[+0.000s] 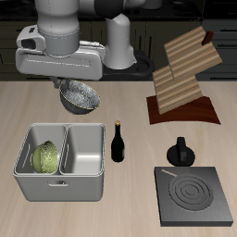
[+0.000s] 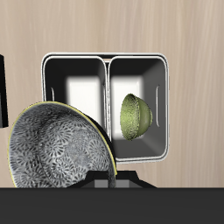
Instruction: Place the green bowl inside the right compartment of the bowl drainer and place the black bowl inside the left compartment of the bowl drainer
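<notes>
Black bowl (image 2: 54, 147) tilted in closed pincer (image 1: 74, 86) over wooden table (image 1: 139, 130), green bowl (image 1: 44, 157) in bowl drainer (image 1: 60, 185)

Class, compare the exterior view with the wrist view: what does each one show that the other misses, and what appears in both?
Only the exterior view shows the whole dark bottle, the wooden rack, the stove plate and the moka pot. Only the wrist view looks straight down into the drainer's empty well. Both show the bowl drainer, the green bowl lying tilted in one well, and the black bowl held at the tool, above the table behind the drainer.
</notes>
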You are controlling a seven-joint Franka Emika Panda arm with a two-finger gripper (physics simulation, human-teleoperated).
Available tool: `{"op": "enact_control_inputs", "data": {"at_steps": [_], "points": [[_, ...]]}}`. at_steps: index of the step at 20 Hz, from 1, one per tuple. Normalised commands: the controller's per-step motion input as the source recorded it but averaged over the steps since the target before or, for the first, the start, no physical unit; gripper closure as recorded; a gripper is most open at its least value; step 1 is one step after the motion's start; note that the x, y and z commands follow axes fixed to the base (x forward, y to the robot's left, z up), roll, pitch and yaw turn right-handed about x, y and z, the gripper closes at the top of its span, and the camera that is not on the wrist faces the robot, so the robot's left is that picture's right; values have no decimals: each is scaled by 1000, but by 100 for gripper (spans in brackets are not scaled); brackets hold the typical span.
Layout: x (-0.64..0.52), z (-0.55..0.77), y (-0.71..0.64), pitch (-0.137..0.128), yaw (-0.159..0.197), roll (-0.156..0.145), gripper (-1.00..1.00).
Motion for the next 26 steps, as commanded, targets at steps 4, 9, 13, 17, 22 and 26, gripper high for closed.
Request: {"op": "enact_control_inputs", "data": {"at_steps": [4,9,13,17,22,26], "points": [[126,-167,35,29,4,9,100],[122,-246,44,30,23,13,100],[71,-322,7,43,10,15,100],[48,-308,-53,37,8,3,100],[56,-279,-21,36,11,7,100],[30,-252,62,29,6,23,100]]}}
